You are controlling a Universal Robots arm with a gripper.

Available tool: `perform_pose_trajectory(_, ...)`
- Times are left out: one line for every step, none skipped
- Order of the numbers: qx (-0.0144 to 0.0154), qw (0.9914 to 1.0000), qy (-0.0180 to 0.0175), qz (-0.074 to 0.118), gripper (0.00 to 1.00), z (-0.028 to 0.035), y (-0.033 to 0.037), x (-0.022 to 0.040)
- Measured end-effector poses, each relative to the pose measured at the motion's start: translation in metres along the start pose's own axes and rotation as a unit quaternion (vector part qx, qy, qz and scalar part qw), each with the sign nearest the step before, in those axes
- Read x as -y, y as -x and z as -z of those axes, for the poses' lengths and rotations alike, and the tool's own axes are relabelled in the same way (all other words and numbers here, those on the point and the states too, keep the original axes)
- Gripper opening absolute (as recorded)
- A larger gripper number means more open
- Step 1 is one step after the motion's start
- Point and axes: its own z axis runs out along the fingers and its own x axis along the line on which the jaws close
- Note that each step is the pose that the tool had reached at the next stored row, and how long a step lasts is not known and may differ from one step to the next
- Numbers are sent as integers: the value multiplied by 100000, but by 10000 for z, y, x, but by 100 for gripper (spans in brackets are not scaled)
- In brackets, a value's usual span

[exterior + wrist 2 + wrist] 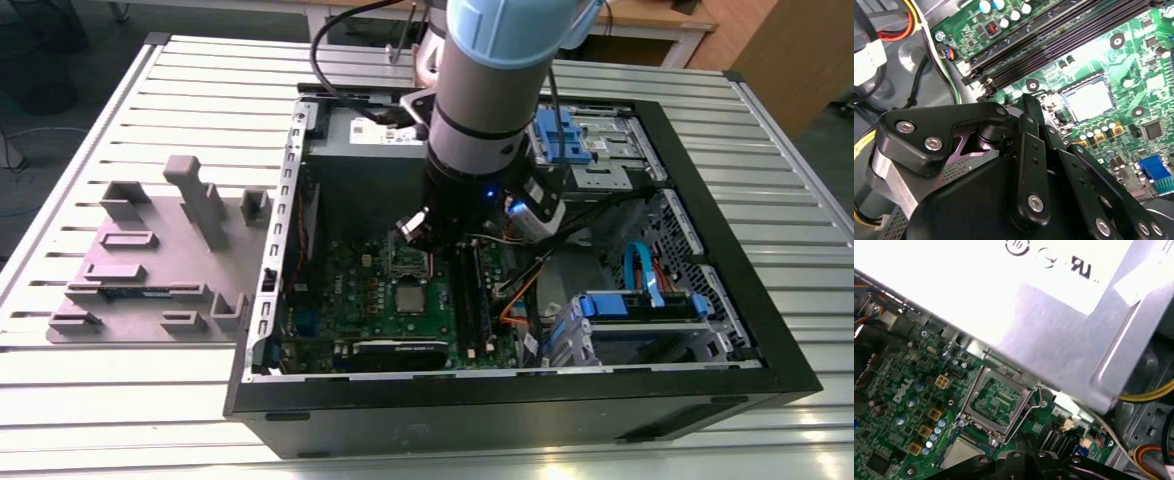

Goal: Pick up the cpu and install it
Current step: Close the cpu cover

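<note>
Nearest, the black gripper (1026, 105) hangs low over the green board (1134, 75); it is fully shut, and nothing is seen in its hold. Just beyond, the cpu (1089, 100) lies flat in its socket, apart from the gripper, with the load frame (996, 400) swung open beside it. Judged risk: a skewed descent strikes the frame or shifts the chip against the socket pins.

Arm (487, 90): grey tube, pale blue joint cap, black band.
Wrist (461, 215): black, small blue light, black cable (320, 60).
Pincer (1029, 107): black linkage bars, silver screws.
</note>
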Motion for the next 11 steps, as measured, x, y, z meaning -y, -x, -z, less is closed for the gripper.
perform_pose_trajectory(-6,100000,3,10,11,-3,12,-4)
perform_pose_trajectory(-12,100000,6,13,11,-4,23,-4)
perform_pose_trajectory(-15,100000,6,20,11,-6,36,-2)
perform_pose_trajectory(-17,100000,5,39,11,-8,51,-2)
perform_pose_trajectory(-15,100000,6,61,11,-11,65,-7)
perform_pose_trajectory(-14,100000,3,62,11,-13,75,-17)
perform_pose_trajectory(-15,100000,4,67,11,-15,83,-28)
perform_pose_trajectory(-17,100000,1,73,11,-17,88,-36)
perform_pose_trajectory(-14,100000,6,82,11,-17,89,-38)
perform_pose_trajectory(-20,100000,2,85,11,-17,89,-38)
perform_pose_trajectory(-19,100000,3,82,11,-19,90,-39)
